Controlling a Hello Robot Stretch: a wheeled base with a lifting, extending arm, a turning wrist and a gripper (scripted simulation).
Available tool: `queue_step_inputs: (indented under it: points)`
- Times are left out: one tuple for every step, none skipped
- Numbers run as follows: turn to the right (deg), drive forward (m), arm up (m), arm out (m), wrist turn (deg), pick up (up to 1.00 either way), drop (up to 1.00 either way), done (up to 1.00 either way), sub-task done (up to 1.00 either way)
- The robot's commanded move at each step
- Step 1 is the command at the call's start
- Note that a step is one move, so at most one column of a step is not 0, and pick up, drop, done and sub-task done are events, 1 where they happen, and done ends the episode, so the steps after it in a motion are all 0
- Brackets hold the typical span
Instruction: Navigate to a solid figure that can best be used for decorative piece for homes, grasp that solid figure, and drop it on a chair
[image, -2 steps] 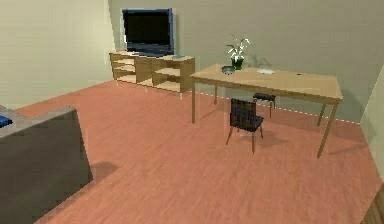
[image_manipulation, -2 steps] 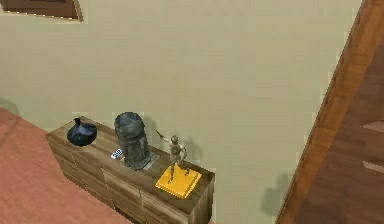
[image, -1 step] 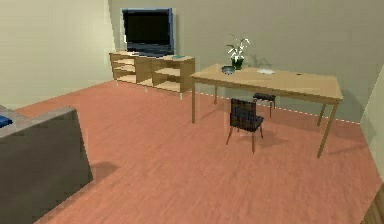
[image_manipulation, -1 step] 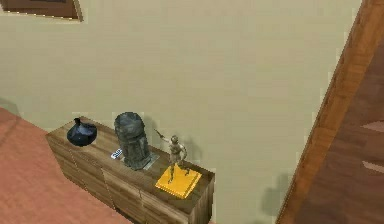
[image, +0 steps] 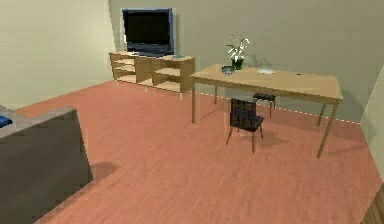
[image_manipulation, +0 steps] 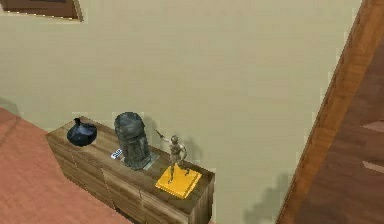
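Two solid figures are seen on the wooden sideboard (image_manipulation: 95, 168) in the arm side view: a dark bust (image_manipulation: 132, 139) near the middle of the top and, just beside it toward the view's right, a slim bronze figurine (image_manipulation: 177, 155) on a yellow base. A dark blue vase (image_manipulation: 81, 131) is set at the other end, and a small pale object (image_manipulation: 117, 153) lies at the bust's foot. Both figures are placed out on the side to which the arm reaches. How the fingers of the gripper stand cannot be told, and its offset from either figure cannot be fixed. The chair (image: 245, 118) is found in the forward view, close against a long wooden desk (image: 300, 85).

Several risks are judged. The figures are crowded, so one may be knocked while the other is reached for. The figurine is thin on its base and may be toppled by a sideways touch. The bust looks bulky and may be lost from a poor grasp. The chair's seat is small and hemmed by the desk, so the drop may be missed.
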Motion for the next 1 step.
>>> queue_step_inputs:
  points:
    - [0.0, 0.00, 0.00, 0.32, 0.0, 0.00, 0.00, 0.00, 0.00]
